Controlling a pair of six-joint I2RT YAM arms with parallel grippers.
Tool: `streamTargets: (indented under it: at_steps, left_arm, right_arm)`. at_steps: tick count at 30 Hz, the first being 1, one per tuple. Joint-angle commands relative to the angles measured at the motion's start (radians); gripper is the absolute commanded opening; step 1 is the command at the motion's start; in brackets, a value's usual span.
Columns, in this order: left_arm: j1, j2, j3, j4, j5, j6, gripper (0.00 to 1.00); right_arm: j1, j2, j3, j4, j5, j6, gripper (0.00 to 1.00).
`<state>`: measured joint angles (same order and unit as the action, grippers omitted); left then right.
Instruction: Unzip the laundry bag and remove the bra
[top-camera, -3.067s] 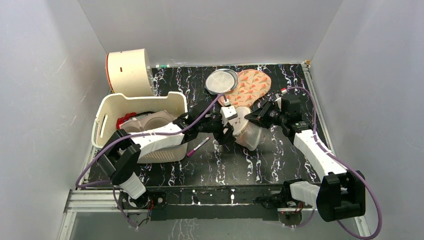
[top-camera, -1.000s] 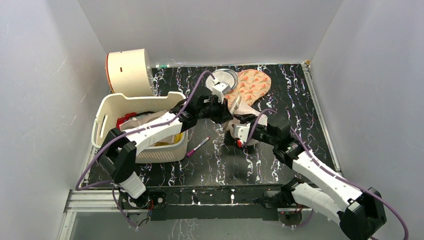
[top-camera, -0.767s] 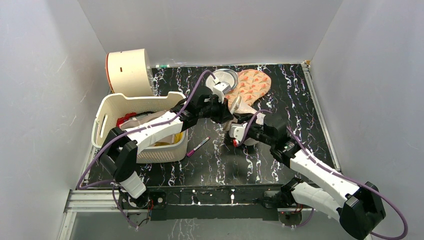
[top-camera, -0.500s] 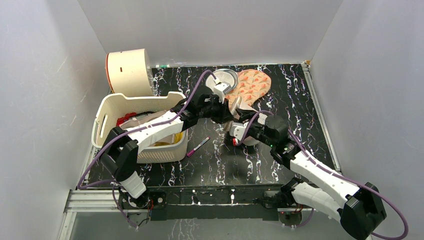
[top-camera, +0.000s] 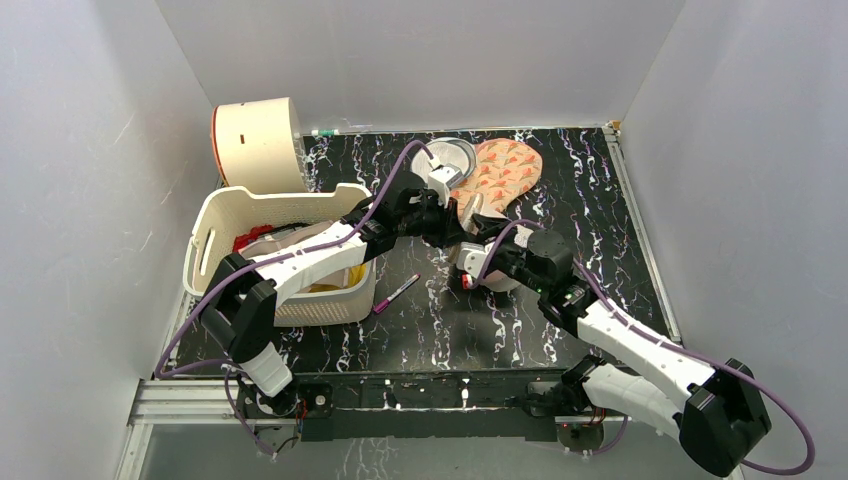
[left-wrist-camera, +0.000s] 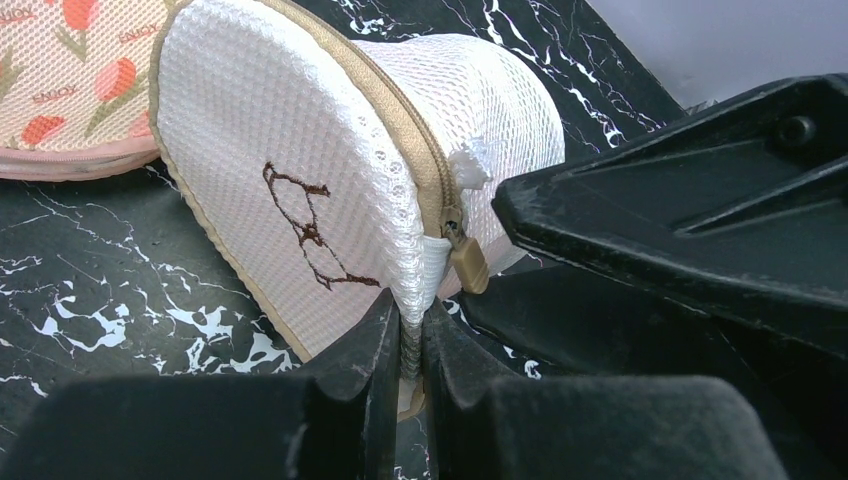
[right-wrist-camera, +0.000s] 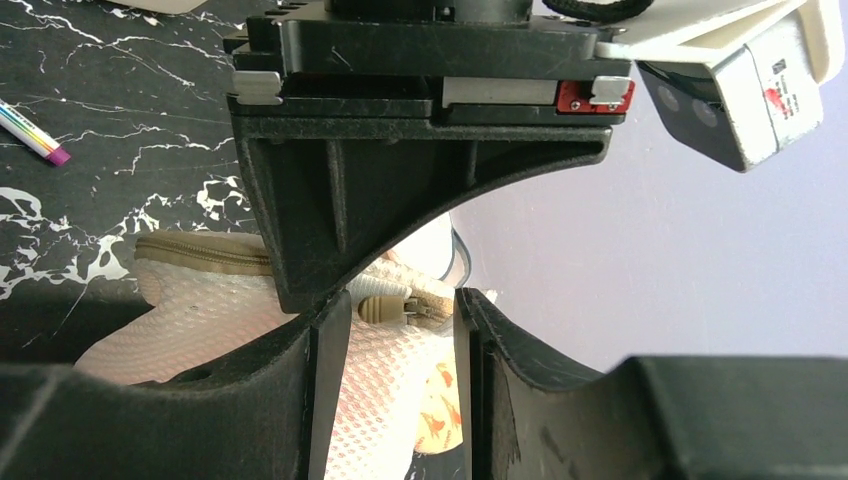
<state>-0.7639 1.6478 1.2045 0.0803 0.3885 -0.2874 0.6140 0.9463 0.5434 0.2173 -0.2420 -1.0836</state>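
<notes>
Laundry bag (left-wrist-camera: 330, 170): tilted up on edge, mid-desk (left-wrist-camera: 100, 300), bra drawing toward left wrist camera, just beside orange-patterned pouch (left-wrist-camera: 60, 60). Zip: shut along visible rim, tan zipper pull (left-wrist-camera: 468, 265) at its lower end. Contents: not discernible through mesh. Left gripper (left-wrist-camera: 405, 340): clamped on bag's rim just beside pull. Right gripper (right-wrist-camera: 395, 340): close in from opposite side, fingers parted, pull between them, unpinched. White basket (top-camera: 200, 255): well left. Pen (top-camera: 397, 293): on desk between basket and bag.
</notes>
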Motion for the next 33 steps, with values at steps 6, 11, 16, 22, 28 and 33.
streamTargets:
  at_steps: [6,11,16,22,28,33]
  left_arm:
    - [0.000,-0.012,0.044,0.009,0.038,0.001,0.00]
    - [0.000,-0.010,0.045,0.006,0.036,0.001,0.00]
    - [0.000,-0.007,0.047,0.006,0.039,-0.001,0.00]
    - [0.000,-0.008,0.045,0.009,0.042,-0.003,0.00]
    - [0.000,-0.010,0.043,0.009,0.041,-0.001,0.00]
    - [0.000,-0.010,0.046,0.009,0.044,-0.002,0.00]
  right_arm:
    - [0.018,0.021,-0.014,0.135,0.070,-0.003,0.39]
    - [0.025,0.012,-0.019,0.155,0.110,-0.002,0.35]
    - [0.025,-0.024,-0.034,0.162,0.115,0.007,0.33]
    - [0.026,-0.012,-0.029,0.158,0.117,0.008,0.29]
    - [0.026,0.001,-0.023,0.152,0.107,0.003,0.26]
    - [0.025,0.012,-0.020,0.148,0.103,0.004,0.23]
